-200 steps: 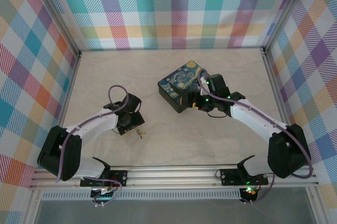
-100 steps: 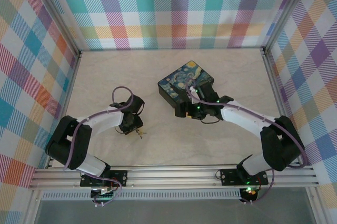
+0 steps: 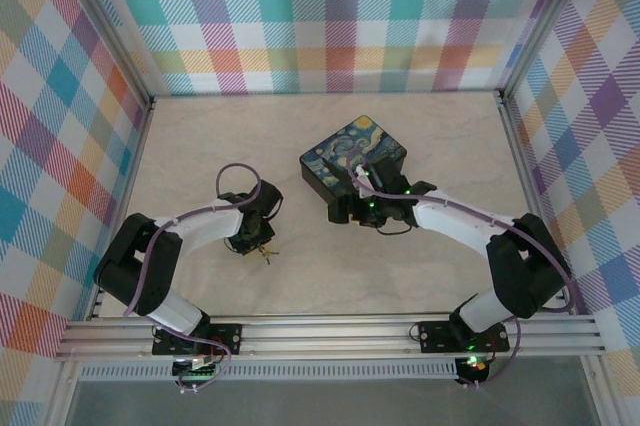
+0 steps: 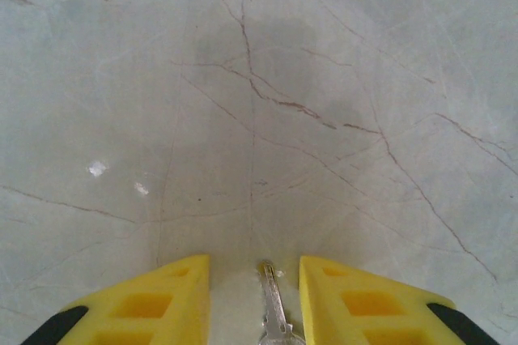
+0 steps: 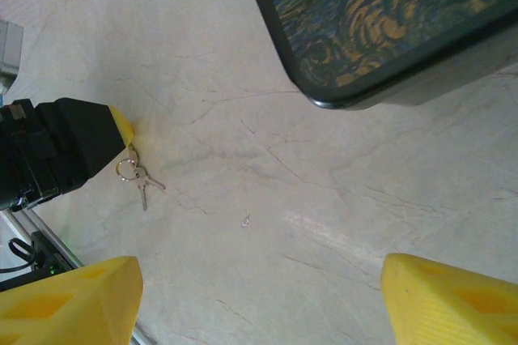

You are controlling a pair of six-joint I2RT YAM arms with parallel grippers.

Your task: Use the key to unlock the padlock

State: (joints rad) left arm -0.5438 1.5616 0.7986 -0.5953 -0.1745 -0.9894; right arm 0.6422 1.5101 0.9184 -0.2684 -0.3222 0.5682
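A small silvery key (image 4: 273, 308) lies flat on the marble table between the yellow fingers (image 4: 174, 296) of my left gripper (image 4: 254, 268). The jaws stand narrowly apart, with a gap on each side of the key. From above, the key bunch (image 3: 264, 252) sticks out just past my left gripper (image 3: 255, 241). In the right wrist view the key ring and its keys (image 5: 139, 179) lie beside the left gripper's yellow tip (image 5: 121, 125). My right gripper (image 5: 261, 268) is wide open over bare table, next to the black box (image 3: 350, 156). The padlock is hidden.
The black box with the blue-and-yellow painted lid (image 5: 380, 13) stands mid-table, right of centre. Plaid walls enclose the table on three sides. An aluminium rail (image 3: 330, 331) runs along the near edge.
My left gripper's jaws have narrowed around the key and the arm has lowered slightly. My right gripper has dropped from the box's side to its near-left corner.
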